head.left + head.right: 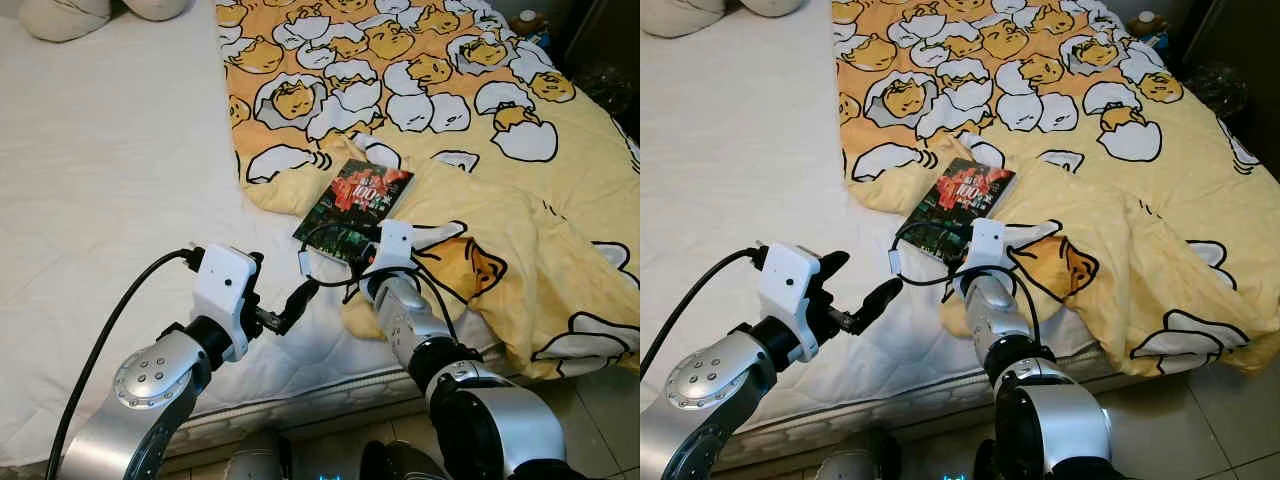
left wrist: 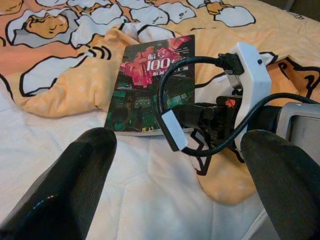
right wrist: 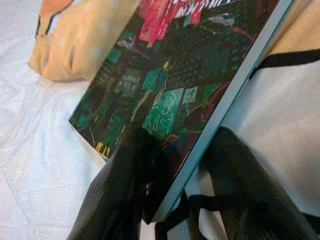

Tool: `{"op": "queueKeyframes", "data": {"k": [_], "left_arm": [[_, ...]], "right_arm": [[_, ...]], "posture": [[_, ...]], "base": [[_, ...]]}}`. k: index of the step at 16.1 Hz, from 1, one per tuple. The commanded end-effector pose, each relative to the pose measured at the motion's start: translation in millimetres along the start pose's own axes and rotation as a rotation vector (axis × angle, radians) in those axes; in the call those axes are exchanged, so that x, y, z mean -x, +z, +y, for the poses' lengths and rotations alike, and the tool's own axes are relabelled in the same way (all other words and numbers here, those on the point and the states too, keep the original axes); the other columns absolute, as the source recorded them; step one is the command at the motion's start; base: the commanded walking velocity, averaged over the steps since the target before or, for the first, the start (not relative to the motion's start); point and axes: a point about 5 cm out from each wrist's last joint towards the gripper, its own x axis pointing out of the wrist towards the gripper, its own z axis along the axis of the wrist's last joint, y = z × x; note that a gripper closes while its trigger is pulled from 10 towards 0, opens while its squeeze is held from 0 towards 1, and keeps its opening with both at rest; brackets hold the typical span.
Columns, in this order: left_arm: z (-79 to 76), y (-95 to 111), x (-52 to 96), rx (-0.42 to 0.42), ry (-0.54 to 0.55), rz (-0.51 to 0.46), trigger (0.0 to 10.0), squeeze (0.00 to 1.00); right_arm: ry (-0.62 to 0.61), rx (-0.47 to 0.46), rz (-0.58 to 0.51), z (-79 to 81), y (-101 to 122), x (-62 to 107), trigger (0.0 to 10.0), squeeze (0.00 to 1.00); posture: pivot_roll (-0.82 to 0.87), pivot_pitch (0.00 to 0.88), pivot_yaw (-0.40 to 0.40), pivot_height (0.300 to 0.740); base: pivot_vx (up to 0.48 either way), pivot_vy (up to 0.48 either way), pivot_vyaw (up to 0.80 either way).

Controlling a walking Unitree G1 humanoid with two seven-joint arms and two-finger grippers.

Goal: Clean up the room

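A bed (image 1: 110, 180) with a white quilted sheet takes up most of the scene, pale tiled floor (image 1: 600, 400) at its foot. A yellow blanket (image 1: 520, 200) printed with egg figures covers its right half, and two pillows (image 1: 60, 15) lie at the far left corner. A dark book (image 1: 355, 205) lies at the blanket's rumpled edge, partly on the sheet. The right gripper (image 3: 175, 190) has its fingers open astride the book's near corner. The left gripper (image 2: 175, 180) hovers over the sheet nearby, fingers wide.
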Motion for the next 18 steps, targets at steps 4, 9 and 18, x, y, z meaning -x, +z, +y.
{"op": "queueKeyframes", "data": {"k": [4, 9, 18], "left_arm": [[0.4, 2, -1.0, -0.009, -0.008, -0.004, 10.0, 0.00], [0.3, 2, -0.9, -0.014, -0.011, -0.004, 10.0, 0.00], [-1.7, 2, 0.0, -0.011, -0.011, -0.006, 10.0, 0.00]], "right_arm": [[0.011, 0.000, 0.019, 5.1, 0, -1.4, 10.0, 1.00], [0.038, -0.204, 0.036, 6.6, -4, -1.2, 6.9, 0.00], [0.130, -0.229, 0.007, 21.8, 4, -3.5, 0.0, 0.00]], "posture": [[0.26, 0.146, 0.045, 0.723], [0.26, 0.148, 0.046, 0.723], [0.27, 0.144, 0.035, 0.723]], "base": [[0.000, 0.000, 0.00], [0.000, 0.000, 0.00], [0.000, 0.000, 0.00]]}}
